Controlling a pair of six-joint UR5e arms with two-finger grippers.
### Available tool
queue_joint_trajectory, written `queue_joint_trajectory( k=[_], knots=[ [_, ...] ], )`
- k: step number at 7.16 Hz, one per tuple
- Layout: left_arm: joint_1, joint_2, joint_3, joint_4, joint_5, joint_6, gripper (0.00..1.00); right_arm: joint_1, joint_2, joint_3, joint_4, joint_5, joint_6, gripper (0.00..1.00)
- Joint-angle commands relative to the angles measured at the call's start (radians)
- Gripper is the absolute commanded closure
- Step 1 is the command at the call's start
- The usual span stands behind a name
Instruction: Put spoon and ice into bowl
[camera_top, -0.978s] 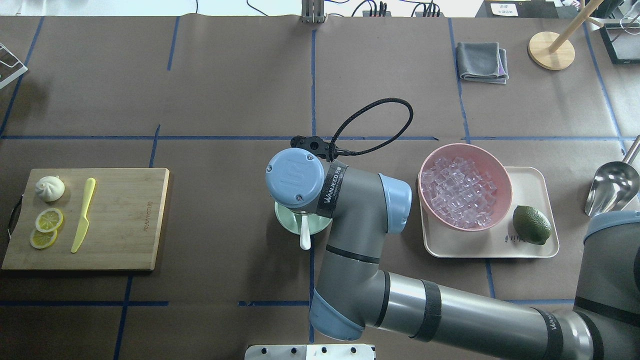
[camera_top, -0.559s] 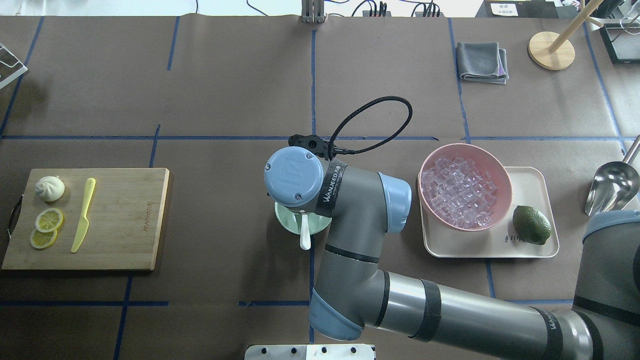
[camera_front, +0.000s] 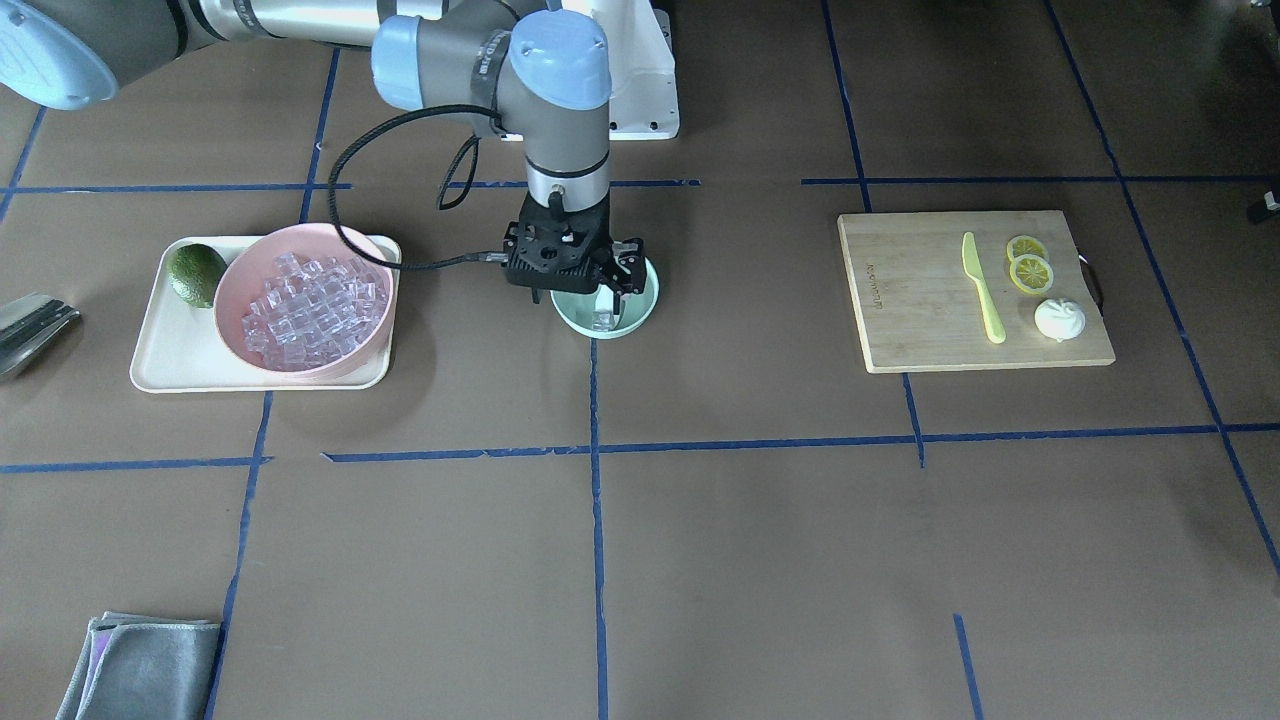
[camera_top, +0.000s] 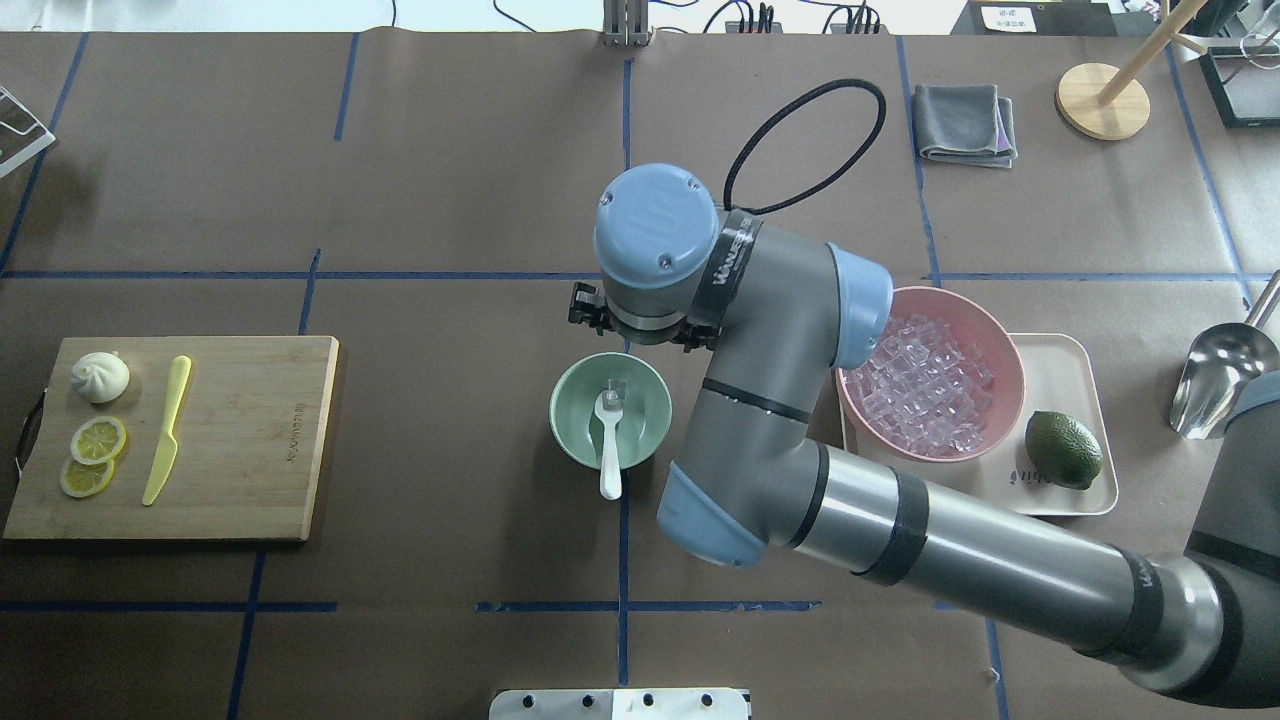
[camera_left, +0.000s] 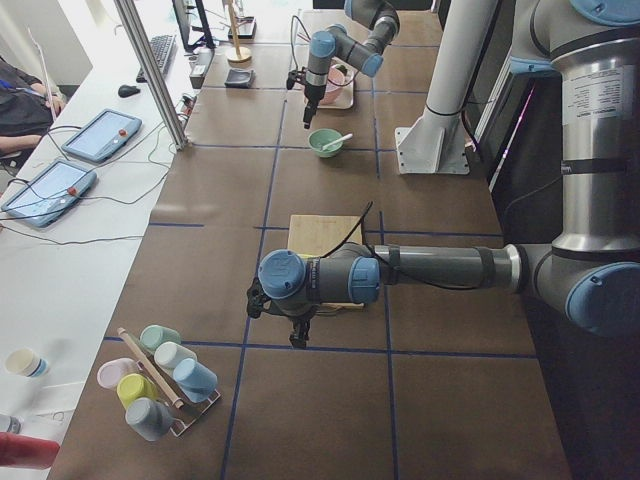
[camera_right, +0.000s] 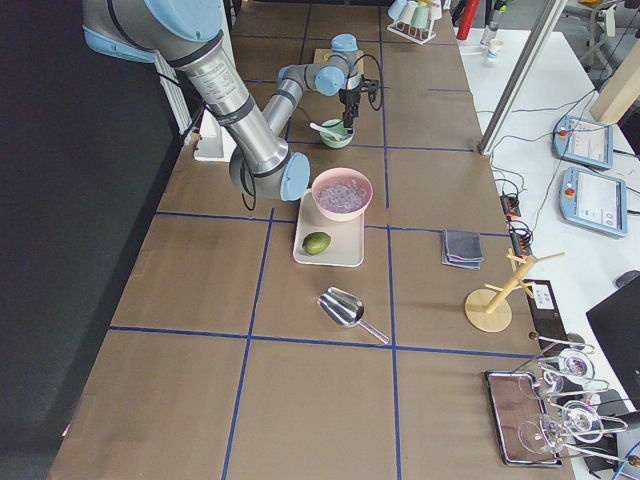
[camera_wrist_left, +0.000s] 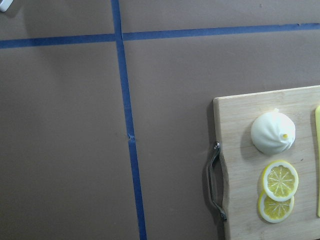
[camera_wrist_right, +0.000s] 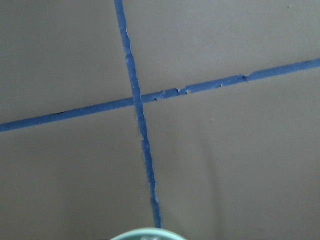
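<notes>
Facing the robot, the front view shows the right gripper (camera_front: 590, 293) hanging just beside the bowl (camera_front: 640, 316), its two dark fingers spread apart and pinching nothing. One cube of ice (camera_front: 600, 320) lies on the bowl floor. A pink bowl (camera_front: 232, 285) heaped with more cubes stands on a tray (camera_front: 160, 350), well apart. Overhead view: the spoon (camera_top: 610, 445) rests in the bowl, scoop on the floor just beside the ice, handle leaning on the near rim and projecting past it; the right fingers show on either side of the wrist. Left-end view: the left gripper (camera_left: 298, 335) points down at the table just off the end of the board (camera_left: 325, 232); whether its fingers are spread or pressed together cannot be told. Right-end view: the right gripper stands just beside the bowl, too small for detail. Left wrist view: board end with handle, a bun (camera_wrist_left: 272, 132) and two lemon slices (camera_wrist_left: 280, 180). Right wrist view: crossing tape lines (camera_wrist_right: 137, 97), and the bowl rim at the bottom edge.
</notes>
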Motion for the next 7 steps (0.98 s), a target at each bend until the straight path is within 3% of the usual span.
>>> queue_joint_trajectory(
  k=[1,2,5,7],
  knots=[
    [0.0,-0.001,-0.015,0.0,0.056,-0.004,0.0,0.175,-0.145,0.081,0.0,0.144,-0.236,0.01],
    [-0.002,-0.012,-0.015,0.003,0.122,-0.005,0.0,0.254,-0.211,0.123,-0.003,0.192,-0.351,0.01],
    [-0.049,-0.015,-0.035,0.014,0.131,0.039,0.0,0.488,-0.372,0.197,-0.008,0.378,-0.659,0.01],
    [-0.072,-0.015,-0.032,0.019,0.132,0.053,0.0,0.6,-0.473,0.201,-0.009,0.389,-0.891,0.01]
  ],
)
